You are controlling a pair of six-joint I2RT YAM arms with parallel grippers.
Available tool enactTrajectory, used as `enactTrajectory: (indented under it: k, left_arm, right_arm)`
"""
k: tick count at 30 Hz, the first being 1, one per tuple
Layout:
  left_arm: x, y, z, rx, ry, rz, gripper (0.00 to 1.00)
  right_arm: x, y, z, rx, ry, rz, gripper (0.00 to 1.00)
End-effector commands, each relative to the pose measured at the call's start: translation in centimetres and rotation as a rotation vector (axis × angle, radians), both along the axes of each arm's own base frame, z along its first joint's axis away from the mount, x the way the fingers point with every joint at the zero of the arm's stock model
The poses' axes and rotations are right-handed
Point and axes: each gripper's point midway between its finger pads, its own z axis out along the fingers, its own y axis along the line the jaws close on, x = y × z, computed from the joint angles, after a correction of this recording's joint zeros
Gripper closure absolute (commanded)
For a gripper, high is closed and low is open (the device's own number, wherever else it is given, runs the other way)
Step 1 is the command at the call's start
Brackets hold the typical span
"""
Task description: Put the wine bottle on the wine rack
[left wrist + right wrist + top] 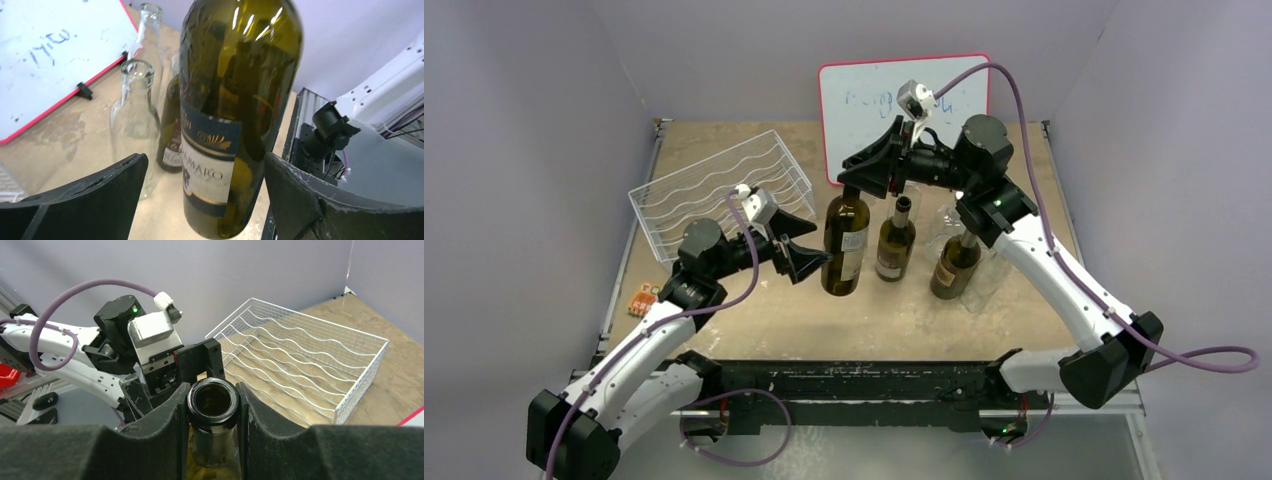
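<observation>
We see the right gripper (212,407) clamped on the bottle (845,245) at its neck, steadying it upright mid-table. The left gripper (205,165) gapes either side of its body, likely to take it. The rack (724,190) sits far left.

Olive-green wine bottle (235,75), navy + cream label w/ gold motif. White-wire wine rack (305,347), wavy-rod pattern. Red-edged white whiteboard (869,110) w/ blue scribbles; table (904,320) tan, mottled.
</observation>
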Motion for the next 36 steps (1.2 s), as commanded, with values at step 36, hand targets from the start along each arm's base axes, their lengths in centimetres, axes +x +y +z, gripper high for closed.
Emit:
enactTrajectory:
  k: [36]
  left_arm:
    - [1.0,-4.0,7.0,-0.151,-0.166,-0.121,0.31]
  right_arm:
    - [-4.5,1.2,8.6,0.241,-0.166,0.223,1.0]
